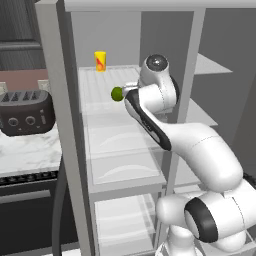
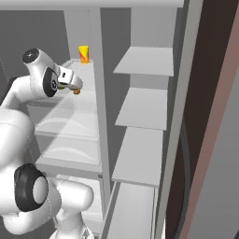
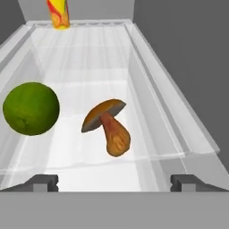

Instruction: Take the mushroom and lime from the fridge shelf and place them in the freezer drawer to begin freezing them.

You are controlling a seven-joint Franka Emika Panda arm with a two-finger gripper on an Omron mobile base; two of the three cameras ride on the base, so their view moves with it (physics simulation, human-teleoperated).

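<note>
The mushroom (image 3: 108,125) lies tipped on the fridge shelf (image 3: 94,58), just beyond the fingers (image 3: 43,181), which stand wide apart and hold nothing. The lime (image 3: 31,108) sits to the mushroom's left, the yellow cup (image 3: 58,13) far behind it.

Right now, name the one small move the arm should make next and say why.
Probably ease the open gripper forward and down onto the mushroom. In the hand view it lies on its side on the fridge shelf, roughly centred between the spread fingertips, with nothing held yet. The lime sits apart to one side, so it should stay clear of the closing fingers.
</note>
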